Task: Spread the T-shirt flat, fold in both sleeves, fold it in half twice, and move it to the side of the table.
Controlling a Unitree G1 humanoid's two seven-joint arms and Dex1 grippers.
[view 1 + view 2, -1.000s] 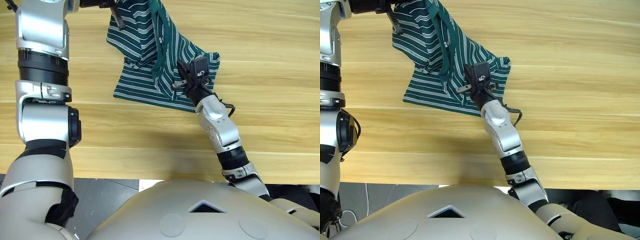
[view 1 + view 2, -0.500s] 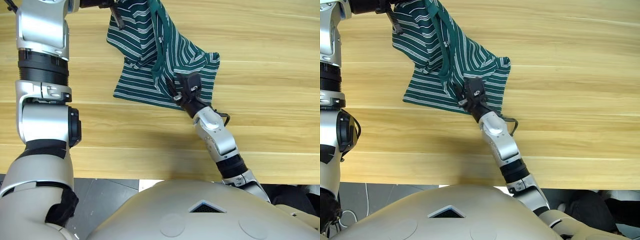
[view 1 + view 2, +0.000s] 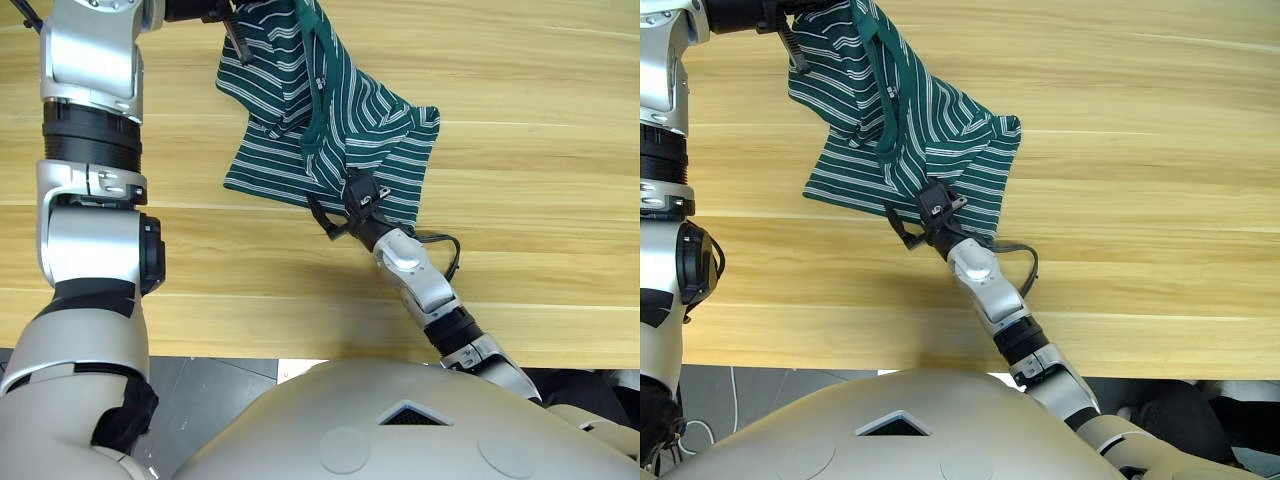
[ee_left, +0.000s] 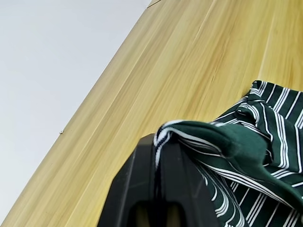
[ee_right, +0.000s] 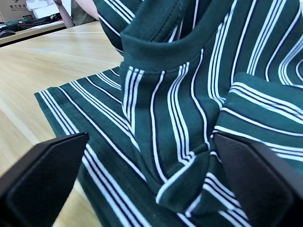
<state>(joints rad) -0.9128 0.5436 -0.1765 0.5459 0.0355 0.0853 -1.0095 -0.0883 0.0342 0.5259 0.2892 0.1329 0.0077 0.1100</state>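
A dark green T-shirt (image 3: 330,120) with white stripes is bunched and partly lifted. Its far left part hangs from my left gripper (image 3: 232,20), which is shut on a fold of the fabric (image 4: 189,135). The rest drapes down onto the wooden table (image 3: 540,130). My right gripper (image 3: 347,205) sits low at the shirt's near edge, open, with its fingers (image 5: 42,175) spread on either side of the striped cloth (image 5: 180,94) and the collar band just beyond them.
Bare wood stretches to the right of the shirt and along the strip between it and the table's near edge (image 3: 250,345). A black cable (image 3: 448,245) loops beside my right wrist.
My right gripper has slid back from the middle of the shirt to its near edge, moving toward me and slightly left. The left gripper still holds the shirt up.
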